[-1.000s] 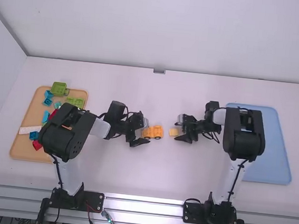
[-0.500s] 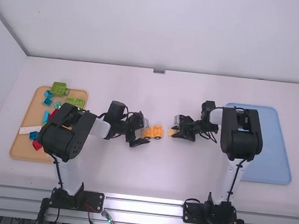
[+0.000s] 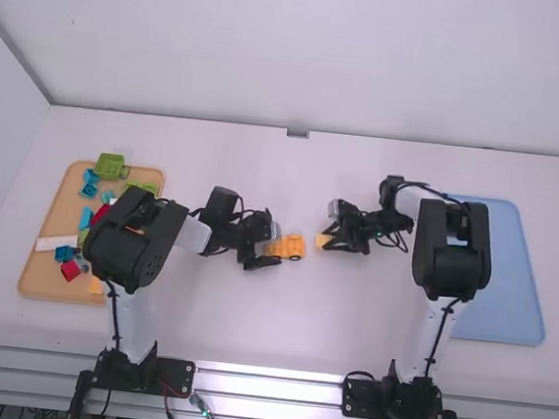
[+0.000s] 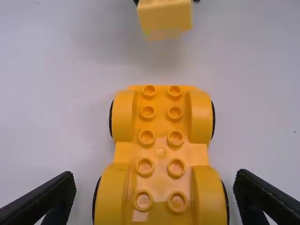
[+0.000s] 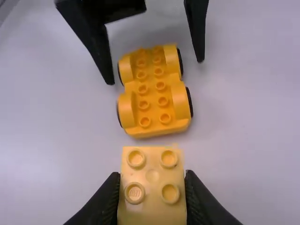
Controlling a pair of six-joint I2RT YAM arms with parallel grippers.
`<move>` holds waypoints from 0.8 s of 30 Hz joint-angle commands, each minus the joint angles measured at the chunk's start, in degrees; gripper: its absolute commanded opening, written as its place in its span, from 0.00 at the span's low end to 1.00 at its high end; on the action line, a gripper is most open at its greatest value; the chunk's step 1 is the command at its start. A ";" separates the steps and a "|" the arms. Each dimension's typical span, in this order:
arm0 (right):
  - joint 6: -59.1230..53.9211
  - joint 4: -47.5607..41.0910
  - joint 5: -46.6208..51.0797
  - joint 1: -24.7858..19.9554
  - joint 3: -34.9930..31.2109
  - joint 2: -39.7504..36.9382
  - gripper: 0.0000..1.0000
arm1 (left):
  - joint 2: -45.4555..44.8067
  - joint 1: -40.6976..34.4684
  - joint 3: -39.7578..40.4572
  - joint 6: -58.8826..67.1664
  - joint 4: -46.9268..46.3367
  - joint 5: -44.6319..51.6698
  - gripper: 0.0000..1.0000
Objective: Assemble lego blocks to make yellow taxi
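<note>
Seemingly early days — the wheeled base (image 3: 294, 249) sits mid-frame on the surface (image 3: 348, 325), left tool (image 4: 154, 176) wide around it; right tool (image 5: 152, 175) grips the yellow block (image 5: 152, 187) just rightward — not yet attached.

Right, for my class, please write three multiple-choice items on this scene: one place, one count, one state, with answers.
1. Where is the yellow car base?
a) on the blue tray
b) on the table
c) on the tan tray

2. How many studs top the pale yellow block in the right gripper?
a) two
b) six
c) four

3. How are the left gripper's fingers?
a) apart
b) closed together
c) clamped on the block

1: b, it stands between the trays in the high view.
2: c, two rows of two show.
3: a, they stand wide on either side of the car base.
</note>
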 commanded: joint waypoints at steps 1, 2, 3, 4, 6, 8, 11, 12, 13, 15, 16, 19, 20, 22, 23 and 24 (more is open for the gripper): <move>-4.81 -2.16 -1.25 0.09 2.27 0.55 0.25 | 0.68 -0.96 0.50 4.50 -0.59 2.64 0.83; -4.68 -2.32 -1.62 0.09 2.60 0.55 0.25 | 0.68 -0.87 0.31 5.29 -0.50 3.04 0.81; -4.52 -2.29 -2.10 0.11 2.80 0.55 0.25 | 0.68 -0.90 0.13 5.38 -0.15 3.08 0.80; -4.57 -2.32 -2.47 0.17 2.91 0.55 0.25 | 0.68 -0.96 0.07 5.27 -0.09 3.04 0.79; -4.55 -1.88 -2.89 0.74 2.89 0.55 0.23 | 0.92 -1.27 0.07 4.81 -0.11 2.89 0.75; -4.59 -1.88 -2.89 0.79 2.89 0.55 0.23 | 1.44 -1.14 0.15 4.79 0.17 2.89 0.74; -4.57 -1.97 -2.89 0.79 2.89 0.55 0.22 | 3.19 -0.48 0.94 4.76 -0.04 3.78 0.74; -4.57 -1.99 -2.86 0.81 2.89 0.55 0.22 | 3.28 -0.48 1.01 4.79 -0.04 3.91 0.74; -4.57 -2.12 -2.91 1.05 2.89 0.55 0.22 | 4.46 -0.52 1.60 4.76 0.09 5.88 0.73; -4.55 -2.12 -2.89 1.53 2.89 0.55 0.22 | 5.97 -0.57 2.49 4.74 0.46 7.67 0.70; -4.52 -2.12 -2.89 1.53 2.89 0.55 0.21 | 6.08 -0.57 2.62 4.76 0.46 7.65 0.68; -4.55 -2.12 -2.91 1.49 2.89 0.55 0.21 | 6.75 -0.52 3.39 4.79 0.35 7.63 0.60; -4.44 -2.10 -3.15 1.57 2.89 0.55 0.21 | 6.75 -0.57 3.43 4.76 0.37 7.63 0.59; -4.13 -2.12 -4.68 2.01 3.02 0.55 0.19 | 6.75 -0.57 3.54 4.76 0.57 7.67 0.54; -4.15 -2.12 -4.92 1.99 3.02 0.55 0.18 | 6.75 -0.55 3.52 4.79 0.61 7.63 0.54; -4.13 -1.92 -5.51 1.88 2.99 0.46 0.18 | 6.75 -0.55 3.52 4.76 0.79 7.61 0.52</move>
